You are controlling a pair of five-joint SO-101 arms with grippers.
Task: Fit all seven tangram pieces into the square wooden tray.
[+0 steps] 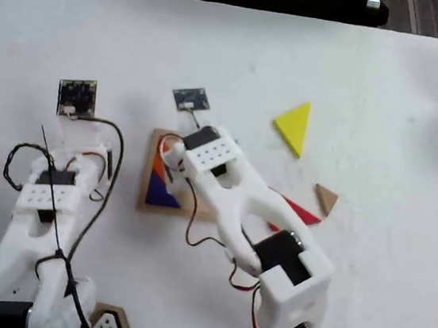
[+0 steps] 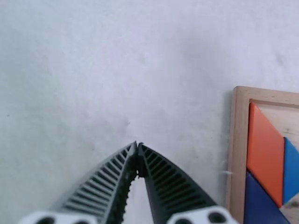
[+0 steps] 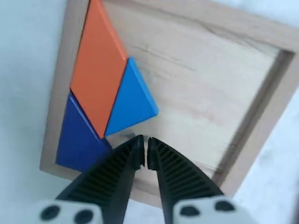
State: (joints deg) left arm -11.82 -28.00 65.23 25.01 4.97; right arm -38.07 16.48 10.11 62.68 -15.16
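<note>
Over the wooden tray [image 3: 275, 121], the right gripper [image 3: 144, 142] hangs with its fingers drawn almost together, only a thin slit between the tips and nothing held. The tips sit above bare tray floor, just beside a corner of the light blue triangle [image 3: 131, 100] and the edge of the dark blue triangle [image 3: 79, 140].

3 pieces lie inside the tray, packed along its left side. The orange parallelogram [image 3: 98, 70] runs against the left rim at the far end, the dark blue triangle fills the near-left corner, and the light blue triangle touches both on their right.

Left of the tray, the left gripper [image 2: 138, 148] is above the bare white table [image 1: 217, 52], its fingertips pressed together and empty.

3 more pieces lie on the table outside the tray. The yellow triangle [image 1: 294, 125] is to the right and farther back. The red piece [image 1: 299, 212] lies right of the tray, partly hidden under the right arm [image 1: 239, 198]. The tan triangle [image 1: 326, 199] sits just right of the red piece.
</note>
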